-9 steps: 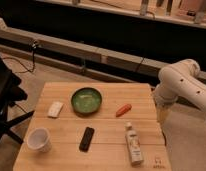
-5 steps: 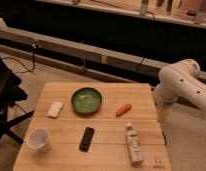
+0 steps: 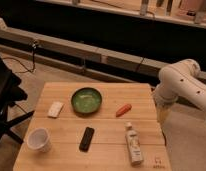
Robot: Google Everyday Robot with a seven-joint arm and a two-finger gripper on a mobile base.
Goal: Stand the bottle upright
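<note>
The bottle [image 3: 133,145] lies flat on the wooden table [image 3: 108,90] near its front right corner. It is slim and white, with its cap pointing away from me and a pale label with greenish print facing up. My white arm [image 3: 183,85] comes in from the right. My gripper [image 3: 162,114] hangs just past the table's right edge, behind and to the right of the bottle, and is not touching it.
A green bowl [image 3: 87,100] sits at the table's middle back, with an orange carrot-like piece [image 3: 123,110] to its right. A black remote [image 3: 86,138], a white paper cup [image 3: 38,140] and a pale block [image 3: 55,109] lie further left. A black chair [image 3: 6,100] stands beside the table on the left.
</note>
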